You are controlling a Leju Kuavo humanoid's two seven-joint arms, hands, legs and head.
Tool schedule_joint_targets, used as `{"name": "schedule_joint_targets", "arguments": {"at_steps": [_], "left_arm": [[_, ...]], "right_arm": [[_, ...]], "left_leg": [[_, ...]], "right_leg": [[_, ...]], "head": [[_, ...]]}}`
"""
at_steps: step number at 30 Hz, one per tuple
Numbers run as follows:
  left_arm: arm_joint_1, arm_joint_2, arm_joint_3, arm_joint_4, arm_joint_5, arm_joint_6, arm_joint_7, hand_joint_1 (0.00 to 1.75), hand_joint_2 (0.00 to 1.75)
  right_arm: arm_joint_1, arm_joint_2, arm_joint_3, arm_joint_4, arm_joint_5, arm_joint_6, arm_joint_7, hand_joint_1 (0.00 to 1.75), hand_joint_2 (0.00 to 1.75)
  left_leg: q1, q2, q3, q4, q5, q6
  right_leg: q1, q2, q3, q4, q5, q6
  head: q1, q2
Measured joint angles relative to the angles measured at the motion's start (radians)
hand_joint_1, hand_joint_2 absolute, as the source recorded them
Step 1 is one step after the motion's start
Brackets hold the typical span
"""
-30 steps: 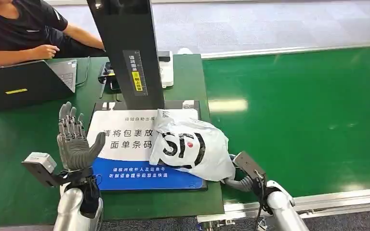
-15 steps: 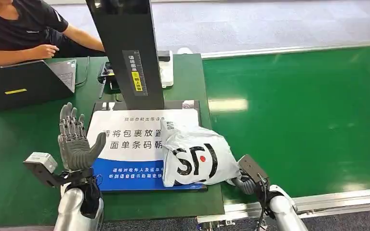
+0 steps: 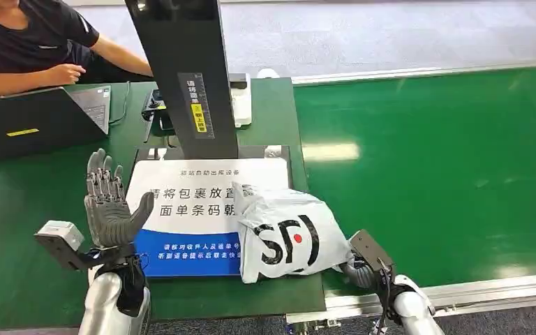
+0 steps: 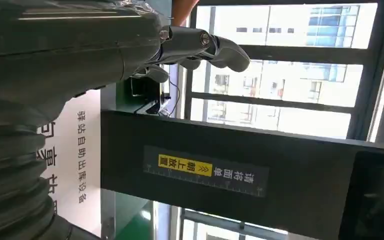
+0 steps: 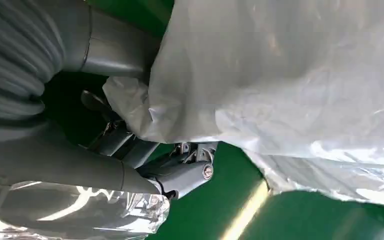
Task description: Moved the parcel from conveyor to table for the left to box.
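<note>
Left of the printed mat (image 3: 195, 209), the left hand (image 3: 109, 206) is held upright with fingers spread, holding nothing. On the mat's right corner, overhanging the worktop (image 3: 14, 237) edge toward the conveyor (image 3: 433, 160), the white parcel (image 3: 289, 236) is seen. At its near right corner the right hand (image 3: 360, 273) has hold of the plastic, fingers (image 5: 180, 172) against the bag (a firm grip cannot be confirmed). The parcel is best settled fully onto the mat before release, so that it can be reached from the left without sliding off.
</note>
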Motion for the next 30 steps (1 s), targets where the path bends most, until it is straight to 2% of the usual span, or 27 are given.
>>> {"name": "schedule_joint_targets", "arguments": {"at_steps": [9,12,14,21,23,26,30], "left_arm": [[0.002,0.008,0.004,0.000,0.009,-0.002,-0.013,0.00,1.75],[0.013,0.010,0.004,0.006,0.017,0.000,-0.012,0.00,1.75],[0.025,0.013,0.004,0.018,0.017,-0.001,-0.022,0.00,1.75],[0.030,0.016,0.005,0.038,0.019,-0.002,-0.027,0.00,1.75],[0.031,0.017,0.005,0.040,0.021,-0.002,-0.028,0.00,1.75],[0.029,0.018,0.005,0.040,0.027,-0.004,-0.029,0.00,1.75],[0.027,0.024,0.005,0.040,0.032,-0.006,-0.029,0.00,1.75]], "right_arm": [[0.031,0.000,-0.027,-0.057,0.039,-0.043,-0.028,1.75,1.75],[0.042,0.003,-0.033,-0.101,0.215,-0.265,-0.079,1.75,1.75],[0.042,0.003,-0.039,-0.144,0.283,-0.339,-0.079,1.75,1.75],[0.046,0.005,-0.051,-0.209,0.305,-0.367,-0.091,1.75,1.75],[0.048,0.006,-0.051,-0.238,0.316,-0.515,-0.210,1.75,1.75],[0.033,0.006,-0.049,-0.345,0.319,-0.693,-0.266,1.75,1.75],[0.024,0.007,-0.035,-0.427,0.290,-0.779,-0.309,1.75,1.75]], "left_leg": [[0.000,0.000,-0.001,0.000,0.000,0.000],[0.000,0.000,-0.002,0.000,0.000,0.000],[0.000,0.000,-0.002,0.000,0.000,0.000],[0.000,0.000,-0.003,0.000,0.000,-0.001],[0.000,0.000,-0.004,0.000,0.000,-0.001],[0.000,0.000,-0.004,0.000,0.000,-0.001],[0.000,0.000,-0.004,0.000,0.000,-0.001]], "right_leg": [[0.000,0.000,-0.001,0.000,0.000,0.000],[0.000,0.000,-0.002,0.000,-0.001,0.000],[0.000,0.000,-0.002,0.000,-0.001,0.000],[0.000,0.000,-0.003,0.000,-0.001,0.000],[0.000,0.000,-0.004,0.001,-0.001,0.000],[0.000,0.000,-0.005,0.001,-0.001,-0.001],[0.000,0.000,-0.005,0.001,-0.001,-0.001]], "head": [[0.000,0.000],[0.000,0.000],[0.000,0.000],[0.000,0.000],[0.000,0.000],[0.000,0.000],[-0.001,0.000]]}}
